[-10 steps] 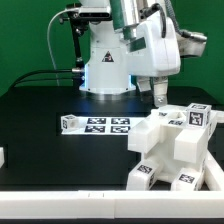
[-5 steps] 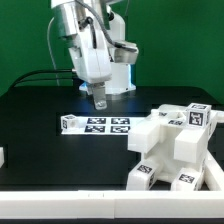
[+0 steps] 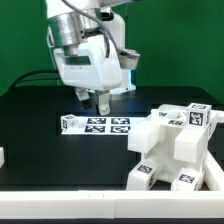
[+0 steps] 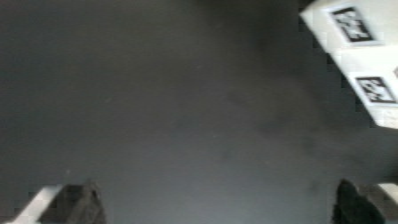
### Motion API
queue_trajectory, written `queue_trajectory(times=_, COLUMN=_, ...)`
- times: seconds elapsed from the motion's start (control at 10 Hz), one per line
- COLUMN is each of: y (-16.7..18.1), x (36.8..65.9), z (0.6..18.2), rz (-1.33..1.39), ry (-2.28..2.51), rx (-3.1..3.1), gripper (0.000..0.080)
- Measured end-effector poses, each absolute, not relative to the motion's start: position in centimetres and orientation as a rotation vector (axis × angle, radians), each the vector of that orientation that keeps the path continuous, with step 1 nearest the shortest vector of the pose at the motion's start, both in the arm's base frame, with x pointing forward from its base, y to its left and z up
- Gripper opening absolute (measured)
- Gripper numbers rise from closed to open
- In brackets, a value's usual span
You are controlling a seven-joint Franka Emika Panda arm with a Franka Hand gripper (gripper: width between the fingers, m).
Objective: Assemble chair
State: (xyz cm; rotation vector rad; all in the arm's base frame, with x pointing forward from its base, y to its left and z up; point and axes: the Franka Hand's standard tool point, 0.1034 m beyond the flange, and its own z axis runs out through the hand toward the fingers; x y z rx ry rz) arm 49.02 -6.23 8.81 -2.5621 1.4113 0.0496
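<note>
The white chair parts (image 3: 170, 145), blocky pieces with marker tags, lie bunched together at the exterior view's right on the black table. My gripper (image 3: 96, 108) hangs just above the far edge of the marker board (image 3: 95, 125), well to the left of the parts. It is open and empty. In the wrist view my gripper (image 4: 217, 206) shows only its two dark fingertips (image 4: 68, 205), wide apart, with bare black table between them. The marker board (image 4: 356, 60) sits at one corner of that view.
A small white piece (image 3: 2, 157) pokes in at the exterior view's left edge. The robot base (image 3: 105, 70) stands behind the marker board. A white rim (image 3: 100, 205) runs along the table's front edge.
The arm has swung from above the chair parts at the right over to the left, then come down a little over the marker board. The gripper stays open and empty.
</note>
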Motion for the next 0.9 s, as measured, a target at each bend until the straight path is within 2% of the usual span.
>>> queue_trajectory(times=0.1, y=-7.4, x=48.0, z=8.2, rz=0.054, ry=1.353, rx=-2.594, gripper=0.0649)
queue_trajectory(times=0.5, y=-7.2, x=48.1, z=8.2, rz=0.064, ry=1.396, rx=-2.569, gripper=0.0649)
queue_trajectory(times=0.7, y=-9.1, x=43.5, z=7.1, rz=0.445, ry=1.399, rx=-2.501, gripper=0.0649)
queue_trajectory(times=0.8, y=-10.2, x=43.0, z=6.7, rz=0.440, ry=1.413, rx=-2.514, gripper=0.0649)
queue_trajectory(times=0.9, y=-9.9, x=41.1, z=5.8, rz=0.441, ry=1.417, rx=-2.535, gripper=0.0649)
